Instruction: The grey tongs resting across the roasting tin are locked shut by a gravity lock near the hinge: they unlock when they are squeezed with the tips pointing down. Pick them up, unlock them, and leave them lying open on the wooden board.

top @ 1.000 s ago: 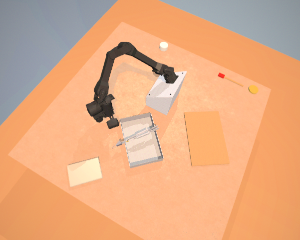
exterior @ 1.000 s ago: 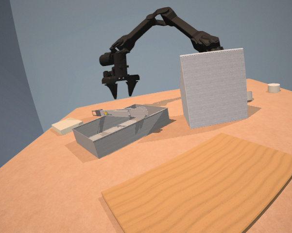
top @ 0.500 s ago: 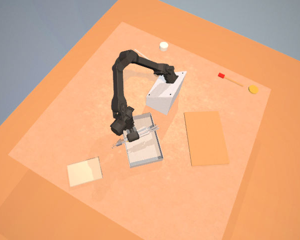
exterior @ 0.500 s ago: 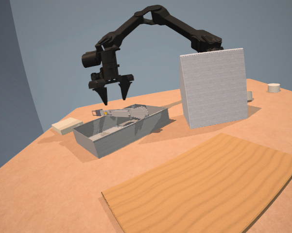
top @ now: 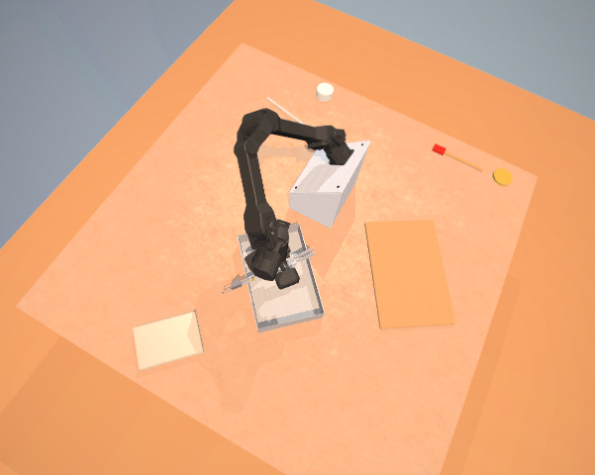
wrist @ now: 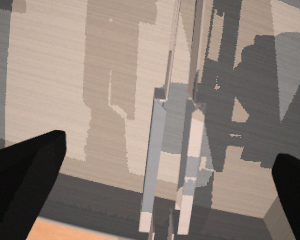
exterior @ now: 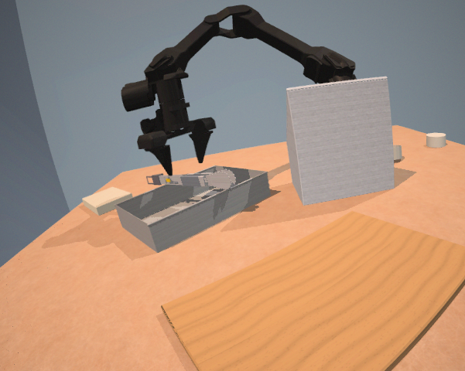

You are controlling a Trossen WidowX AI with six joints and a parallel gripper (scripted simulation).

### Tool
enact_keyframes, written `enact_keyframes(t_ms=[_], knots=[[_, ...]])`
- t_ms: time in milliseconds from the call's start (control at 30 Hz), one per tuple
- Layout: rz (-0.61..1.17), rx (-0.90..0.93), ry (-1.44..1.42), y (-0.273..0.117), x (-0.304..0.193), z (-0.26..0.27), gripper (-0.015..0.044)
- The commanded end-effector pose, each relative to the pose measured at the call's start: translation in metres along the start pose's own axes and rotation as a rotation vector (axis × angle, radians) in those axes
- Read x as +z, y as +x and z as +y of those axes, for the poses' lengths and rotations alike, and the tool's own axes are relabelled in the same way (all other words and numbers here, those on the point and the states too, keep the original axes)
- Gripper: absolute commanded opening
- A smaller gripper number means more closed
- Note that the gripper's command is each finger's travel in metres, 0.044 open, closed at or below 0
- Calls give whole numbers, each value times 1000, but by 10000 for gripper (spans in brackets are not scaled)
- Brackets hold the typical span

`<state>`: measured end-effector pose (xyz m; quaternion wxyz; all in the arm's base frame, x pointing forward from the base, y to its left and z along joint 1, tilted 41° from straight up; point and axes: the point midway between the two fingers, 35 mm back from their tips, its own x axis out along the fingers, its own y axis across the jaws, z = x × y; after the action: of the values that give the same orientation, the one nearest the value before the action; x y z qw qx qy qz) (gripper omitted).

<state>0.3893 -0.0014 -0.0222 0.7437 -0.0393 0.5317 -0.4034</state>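
The grey tongs (top: 235, 283) (exterior: 192, 180) (wrist: 151, 165) lie closed across the roasting tin (top: 287, 322) (exterior: 176, 229). Their narrow end with a yellow mark overhangs one long wall, and their scalloped tips reach the opposite wall. My gripper (exterior: 186, 168) (wrist: 173, 152) is open and empty, pointing down just above the tongs. In the wrist view the two tong arms run between my wide-spread fingers, with a gap on each side. In the top view my arm hides the middle of the tongs. The wooden board (top: 410, 276) (exterior: 324, 287) lies flat, with nothing on it.
A pale wedge-shaped block (top: 315, 207) (exterior: 340, 139) stands under the arm's base, between tin and base. A cream slab (top: 166, 339) (exterior: 107, 198) lies beyond the tongs' narrow end. A white cylinder (top: 324, 93) (exterior: 435, 140), a red-ended stick (top: 439, 148) and a yellow disc (top: 502, 176) lie farther off.
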Motion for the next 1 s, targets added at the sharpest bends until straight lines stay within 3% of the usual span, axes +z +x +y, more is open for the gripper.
enact_keyframes(t_ms=[0,967], knots=[[1,-9,-3,2,-6,2,440],[1,-9,-3,42,-5,3,440]])
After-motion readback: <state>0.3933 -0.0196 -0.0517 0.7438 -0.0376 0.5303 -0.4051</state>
